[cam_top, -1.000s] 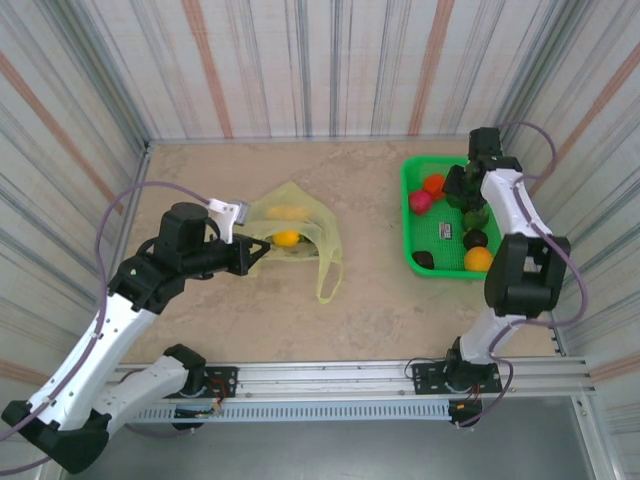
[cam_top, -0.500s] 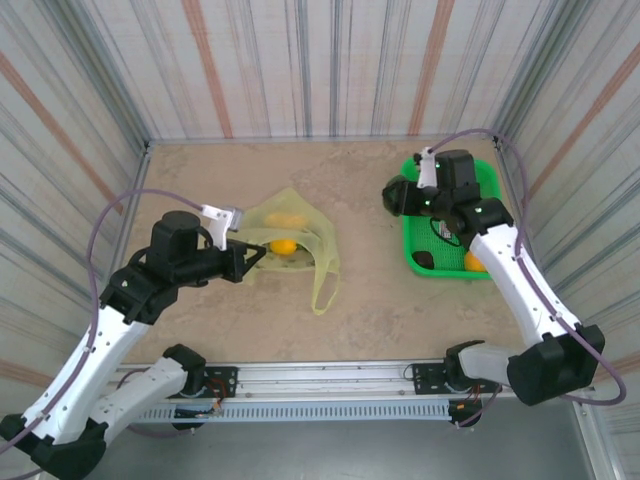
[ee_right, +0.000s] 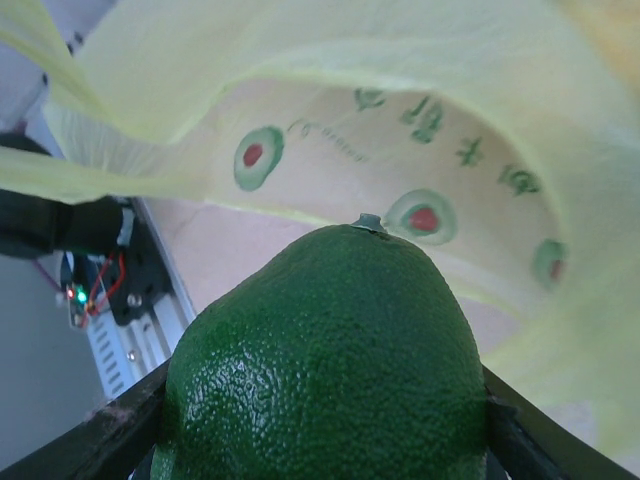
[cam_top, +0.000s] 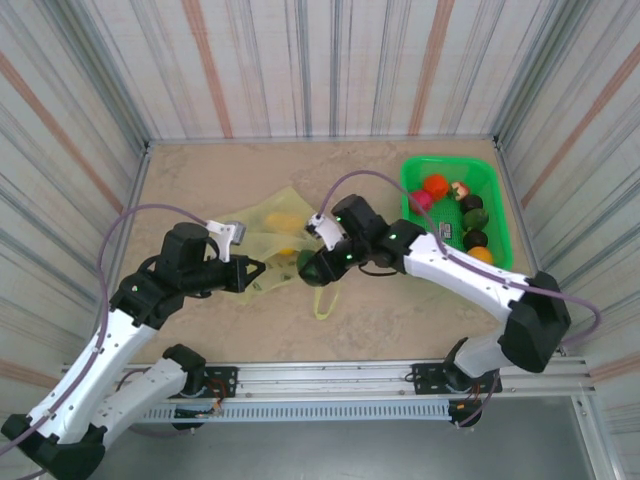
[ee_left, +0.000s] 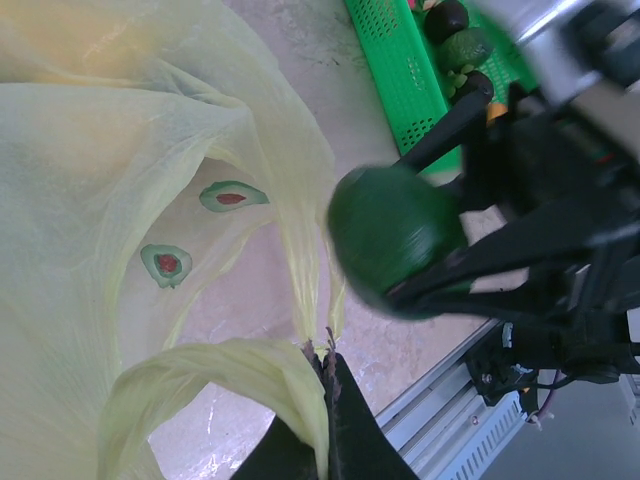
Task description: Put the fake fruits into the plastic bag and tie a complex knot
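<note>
The right gripper (cam_top: 314, 266) clasps a pebbly, dark-green round fruit (ee_right: 330, 350) at the mouth of the thin, crinkled yellow-green bag (ee_left: 120, 130) (printed with small green-and-red spots) on the marbled table (cam_top: 200, 180). The left gripper (ee_left: 326, 395), jaws closed, pinches the bag's rim. Other glossy fruits (cam_top: 436, 185) sit in the rigid mesh basket (cam_top: 408, 195).

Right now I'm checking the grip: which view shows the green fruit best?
Right wrist: the green fruit sits close and sharp between the fingers of the right gripper, facing the bag. Left wrist shows it blurred, from the side; top external shows a small dark blob.
</note>
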Controlling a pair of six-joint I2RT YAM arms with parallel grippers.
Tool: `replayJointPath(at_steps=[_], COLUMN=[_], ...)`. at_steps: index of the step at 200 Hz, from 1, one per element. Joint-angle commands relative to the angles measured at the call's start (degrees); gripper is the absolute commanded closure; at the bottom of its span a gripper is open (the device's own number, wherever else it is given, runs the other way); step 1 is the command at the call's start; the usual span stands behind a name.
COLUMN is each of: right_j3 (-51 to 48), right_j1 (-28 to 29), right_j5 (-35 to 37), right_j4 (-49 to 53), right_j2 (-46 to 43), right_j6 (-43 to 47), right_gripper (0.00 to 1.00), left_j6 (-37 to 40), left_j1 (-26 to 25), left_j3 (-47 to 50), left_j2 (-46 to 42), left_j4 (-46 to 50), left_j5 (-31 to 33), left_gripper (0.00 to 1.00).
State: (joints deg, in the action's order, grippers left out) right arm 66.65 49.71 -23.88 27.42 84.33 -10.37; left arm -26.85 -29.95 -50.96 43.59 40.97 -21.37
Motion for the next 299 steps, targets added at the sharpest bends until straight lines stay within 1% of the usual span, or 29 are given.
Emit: replayJointPath(at_steps=[1, 38, 73, 94, 101, 121, 134, 140, 145, 149, 159, 163, 175, 201, 214, 223, 232, 242, 251, 261, 280, 292, 299], right_j3=[4.1, 12.8, 25.1, 32.6, 34.0, 36.7, 38.9, 40.2, 40.4, 42.5, 44.6, 45.4, 47.2, 44.3, 41.5, 37.1, 32.8, 28.4, 24.7, 21.1, 14.0, 11.0, 9.6], right_j1=[2.2, 2.3, 2.6, 3.1, 3.1, 3.3, 4.1, 4.6, 5.1, 5.6, 6.9, 7.4, 8.3, 7.7, 7.2, 6.9, 6.7, 6.5, 6.4, 5.9, 5.2, 5.1, 5.4], right_j5=[-0.2, 0.3, 2.6, 9.4, 11.3, 20.8, 26.6, 27.4, 27.2, 27.4, 29.4, 29.8, 31.5, 32.6, 31.2, 28.9, 27.2, 24.3, 23.2, 21.0, 16.6, 12.6, 12.1], right_j4=[0.6, 3.0, 6.2, 7.1, 6.5, 2.8, 2.6, 2.4, 2.1, 2.1, 2.7, 3.1, 4.6, 4.5, 3.4, 1.0, -1.6, -4.5, -6.3, -7.6, -10.3, -10.1, -9.0], right_j2=[6.1, 17.6, 27.8, 33.0, 34.0, 35.7, 37.4, 38.3, 39.0, 39.6, 41.2, 41.8, 42.8, 40.6, 37.8, 35.0, 31.5, 27.6, 24.2, 20.7, 14.1, 10.8, 9.1], right_j6=[3.5, 2.5, -0.3, -4.1, -6.6, -13.7, -16.4, -16.8, -16.8, -16.8, -16.2, -15.6, -14.5, -14.3, -13.7, -12.7, -11.9, -10.6, -9.9, -9.1, -7.2, -3.9, -1.5], right_gripper=[0.46, 0.48, 0.48, 0.49, 0.49, 0.48, 0.46, 0.45, 0.44, 0.41, 0.29, 0.26, 0.21, 0.19, 0.22, 0.26, 0.33, 0.38, 0.43, 0.47, 0.49, 0.47, 0.45], left_j6=[0.0, 0.5, 0.0, 0.0, 0.2, 0.4, 0.3, 0.3, 0.5, 0.5, 0.8, 0.9, 1.0, 1.1, 1.0, 1.0, 1.1, 1.3, 1.3, 1.3, 1.4, 1.4, 1.5], left_j1=[0.2, 0.2, 0.2, 0.2, 0.2, 0.3, 0.2, 0.2, 0.3, 0.3, 0.2, 0.3, 0.3, 0.3, 0.3, 0.3, 0.4, 0.5, 0.5, 0.6, 0.8, 0.8, 0.8], left_j3=[-1.2, -1.3, -0.2, 0.4, 0.3, 0.3, 0.5, 0.4, 0.3, 0.2, -0.5, -0.8, -1.7, -3.1, -3.3, -3.4, -3.5, -3.5, -3.5, -3.4, -3.5, -3.8, -4.0], left_j2=[-0.4, -1.7, -2.8, -3.5, -3.8, -4.2, -4.2, -4.0, -3.8, -3.6, -3.0, -2.7, -2.1, -1.5, -1.6, -1.7, -1.7, -1.5, -1.4, -1.5, -1.3, -1.3, -1.3], left_j4=[1.6, 2.3, 2.7, 3.0, 3.2, 3.5, 3.2, 3.2, 3.2, 3.3, 3.8, 4.1, 4.3, 4.2, 3.9, 3.9, 3.8, 3.9, 3.9, 3.9, 3.8, 3.9, 4.0], left_j5=[0.9, 1.7, 1.7, 2.1, 2.3, 1.9, 1.8, 2.0, 2.5, 3.1, 5.0, 5.7, 7.7, 9.6, 10.0, 10.3, 10.4, 10.6, 10.7, 10.6, 10.6, 10.5, 10.5], left_gripper=[1.00, 1.00, 1.00, 1.00, 1.00, 1.00, 1.00, 1.00, 1.00, 1.00, 1.00, 1.00, 1.00, 1.00, 1.00, 1.00, 1.00, 1.00, 1.00, 1.00, 1.00, 1.00, 1.00])
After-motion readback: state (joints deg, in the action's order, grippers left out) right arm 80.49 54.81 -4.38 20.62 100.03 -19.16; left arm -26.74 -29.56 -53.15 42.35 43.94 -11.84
